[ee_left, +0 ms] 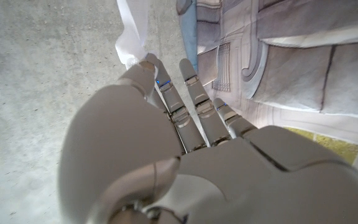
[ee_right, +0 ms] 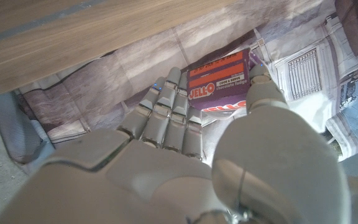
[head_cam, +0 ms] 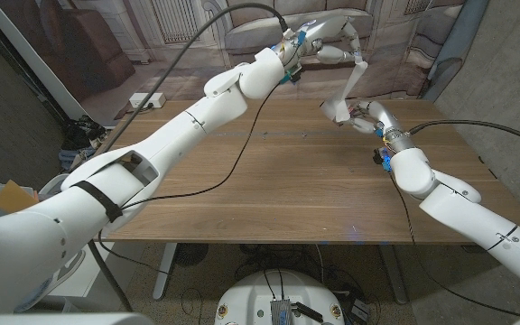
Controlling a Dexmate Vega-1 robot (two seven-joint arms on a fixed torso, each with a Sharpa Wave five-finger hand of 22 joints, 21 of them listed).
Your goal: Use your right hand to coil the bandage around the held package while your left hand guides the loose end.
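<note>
My right hand (head_cam: 366, 116) grips the package (head_cam: 338, 111) well above the table's far right part. In the right wrist view the package is a purple and orange Jell-O box (ee_right: 219, 84) held between my fingers (ee_right: 166, 115) and thumb. A white bandage strip (head_cam: 352, 83) rises from the package to my left hand (head_cam: 330, 43), which is raised high beyond the table's far edge and pinches the loose end. In the left wrist view the white bandage (ee_left: 132, 31) runs up from my fingertips (ee_left: 149, 65). The strip looks taut.
The wooden table (head_cam: 269, 181) stretches bare in front of both hands. A black cable (head_cam: 233, 171) hangs from my left arm across the table. A printed backdrop (head_cam: 197, 36) stands behind the table, and a white power strip (head_cam: 147, 99) lies beyond the far left edge.
</note>
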